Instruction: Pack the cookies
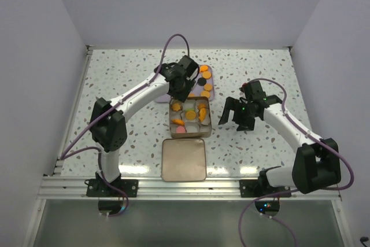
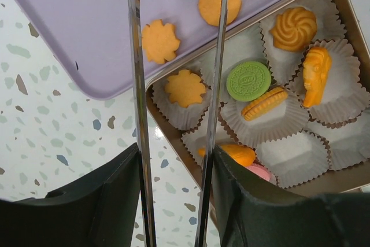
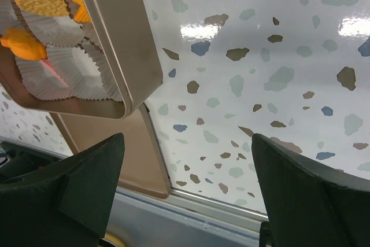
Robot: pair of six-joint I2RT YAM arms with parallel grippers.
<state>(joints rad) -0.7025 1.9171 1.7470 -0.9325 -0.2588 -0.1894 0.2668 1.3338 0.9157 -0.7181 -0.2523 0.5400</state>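
My left gripper (image 2: 173,166) is shut on metal tongs (image 2: 139,114), whose two arms stand apart and reach over the purple tray (image 2: 87,27). An orange flower cookie (image 2: 159,40) lies on the tray beside the left tong arm, and a round orange cookie (image 2: 219,1) lies behind the right one. The square metal tin (image 2: 173,143) holds paper cups with several orange cookies, a green one (image 2: 248,80) and a pink one (image 2: 260,172). In the top view the left gripper (image 1: 184,79) hovers at the tray's near edge. My right gripper (image 1: 237,118) is open and empty, right of the tin (image 1: 208,121).
The tin's lid (image 1: 184,159) lies flat just in front of the tin, near the table's front edge; it also shows in the right wrist view (image 3: 115,154). More cookies (image 1: 206,94), one of them black, lie on the purple tray (image 1: 211,93) behind the tin.
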